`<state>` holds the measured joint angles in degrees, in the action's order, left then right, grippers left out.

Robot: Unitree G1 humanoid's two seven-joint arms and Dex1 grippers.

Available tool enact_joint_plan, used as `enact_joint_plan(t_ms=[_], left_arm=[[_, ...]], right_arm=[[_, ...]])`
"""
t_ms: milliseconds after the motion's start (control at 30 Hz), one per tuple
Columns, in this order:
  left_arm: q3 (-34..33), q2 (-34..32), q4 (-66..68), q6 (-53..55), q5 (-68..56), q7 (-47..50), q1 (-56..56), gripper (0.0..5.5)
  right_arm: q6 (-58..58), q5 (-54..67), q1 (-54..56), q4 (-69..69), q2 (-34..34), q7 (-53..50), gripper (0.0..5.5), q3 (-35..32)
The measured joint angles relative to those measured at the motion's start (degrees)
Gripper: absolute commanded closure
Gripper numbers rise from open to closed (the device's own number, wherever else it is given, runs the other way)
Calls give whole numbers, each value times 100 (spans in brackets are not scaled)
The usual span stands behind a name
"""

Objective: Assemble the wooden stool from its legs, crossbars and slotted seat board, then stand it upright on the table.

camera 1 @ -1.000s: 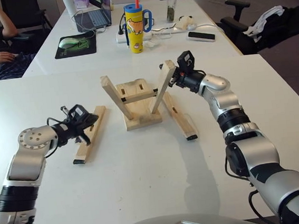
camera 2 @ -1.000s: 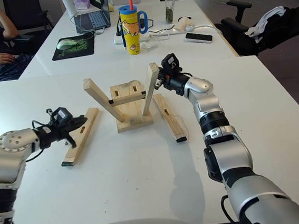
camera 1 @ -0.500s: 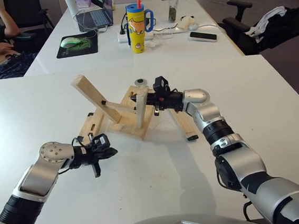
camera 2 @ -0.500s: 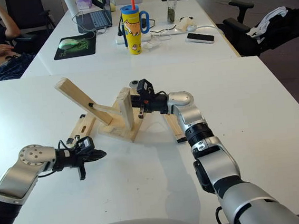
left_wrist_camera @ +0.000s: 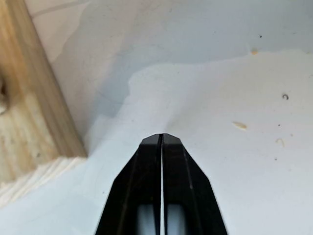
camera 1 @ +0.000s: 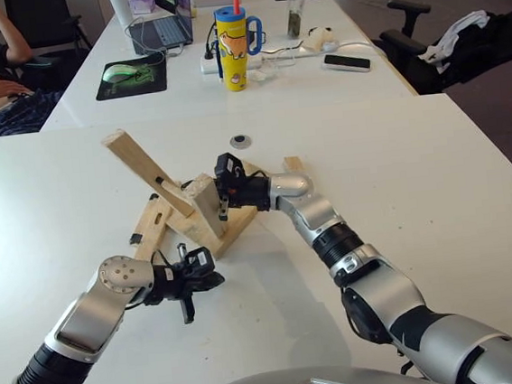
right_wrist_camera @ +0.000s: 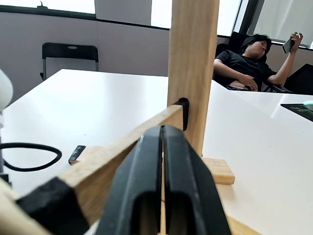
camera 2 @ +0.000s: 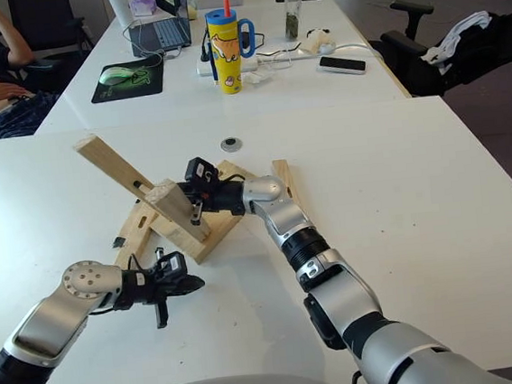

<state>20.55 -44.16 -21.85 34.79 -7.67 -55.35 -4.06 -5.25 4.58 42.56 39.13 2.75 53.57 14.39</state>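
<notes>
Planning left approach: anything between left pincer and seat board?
Nothing: bare white table between the shut left pincer and the seat board, in the left eye view.

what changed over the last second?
The half-built stool turned and slid toward the robot's left, and the right gripper, at its leg, swept left with it. The left gripper moved away from the loose leg and back toward the robot; it is now shut. The yellow cup stayed put.

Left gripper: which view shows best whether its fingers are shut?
The left wrist view: the left gripper is shut, fingers touching, over the table. Both eye views show it small, near the seat board.
</notes>
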Motion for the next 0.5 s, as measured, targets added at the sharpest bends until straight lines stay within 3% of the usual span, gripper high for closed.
enact_joint_plan(t_ms=[233,500], left_arm=[[211,343,-207,6,107,353,-24,548],[278,403,-188,17,164,456,-128,548]], right_arm=[[-568,-1073,499,1938,-1551,-1078,550,-82],[-1175,-1556,803,2862,-1363,-1321,550,148]])
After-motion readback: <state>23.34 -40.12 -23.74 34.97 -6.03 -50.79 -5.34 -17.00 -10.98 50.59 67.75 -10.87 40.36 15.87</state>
